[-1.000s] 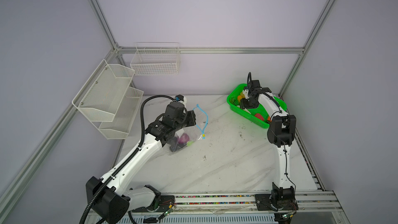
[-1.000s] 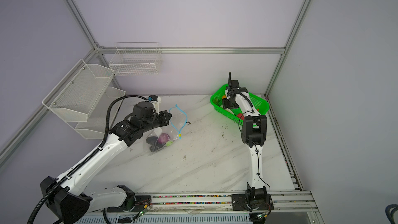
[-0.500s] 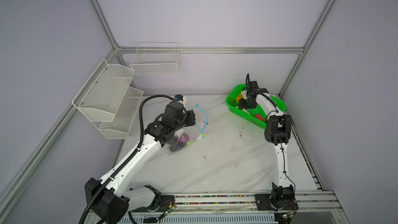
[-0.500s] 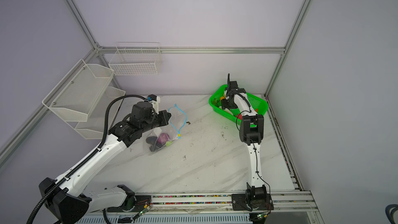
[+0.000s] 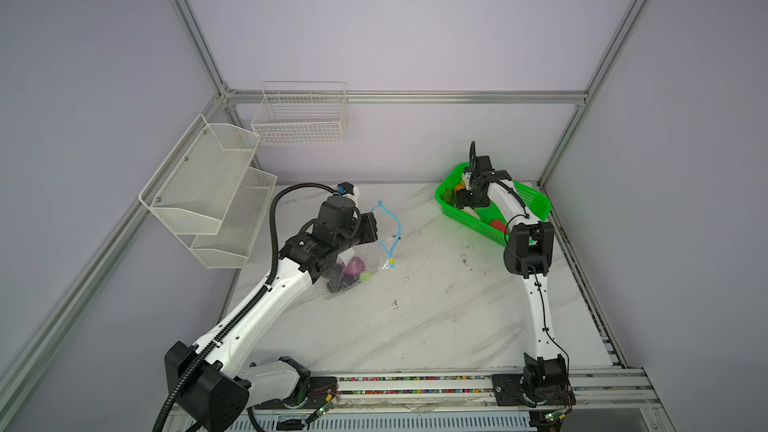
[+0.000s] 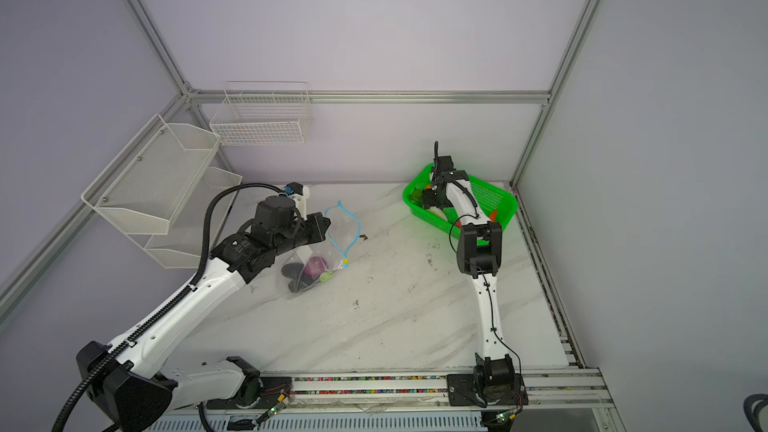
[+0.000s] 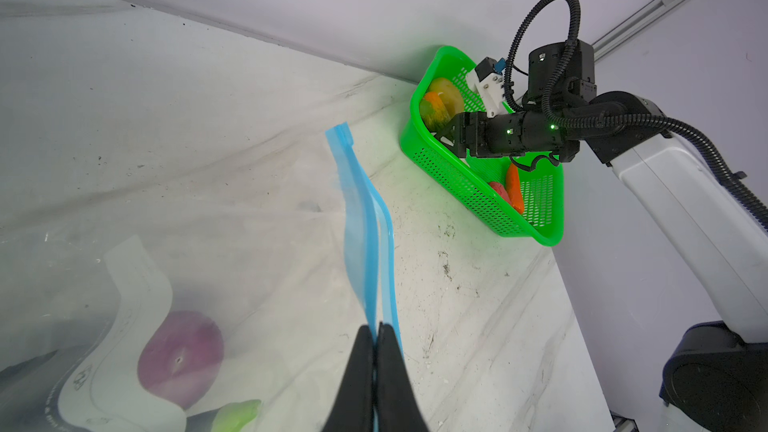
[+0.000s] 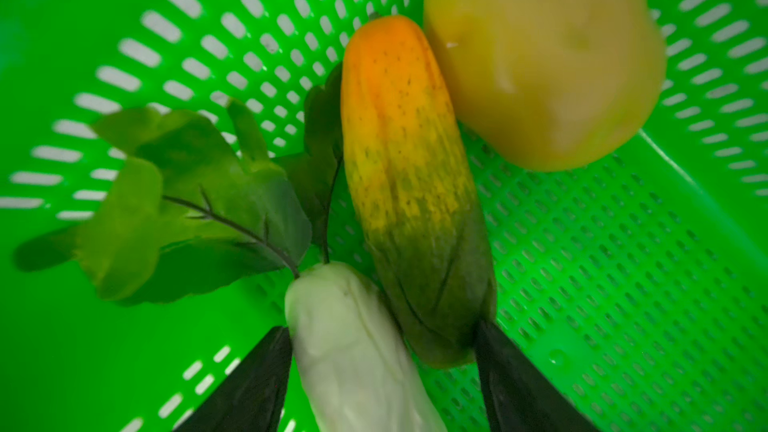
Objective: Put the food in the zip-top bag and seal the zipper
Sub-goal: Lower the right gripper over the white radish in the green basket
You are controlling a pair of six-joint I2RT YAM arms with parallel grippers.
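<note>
Table point(image 5: 415, 326): zip-top bag point(image 5: 368, 255) left of centre, perforated basket point(image 5: 536, 205) in back right corner, well apart. Zipper point(image 5: 399, 228) on bag's side facing basket; left gripper point(image 7: 376, 332) on it. In bag: toy onion point(image 7: 180, 357). In basket: toy radish point(image 8: 353, 351) touching toy papaya point(image 8: 411, 184), both between fingers of right gripper point(image 8: 382, 326); toy carrot point(image 7: 514, 187) at nearer end. Two-tier mesh shelf point(image 5: 208, 189) on left wall, wire basket point(image 5: 301, 122) on back wall.

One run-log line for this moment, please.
left gripper: shut on zipper | right gripper: open, fingers straddling white radish and orange-green fruit in green basket | zip-top bag: mouth open, purple onion inside
</note>
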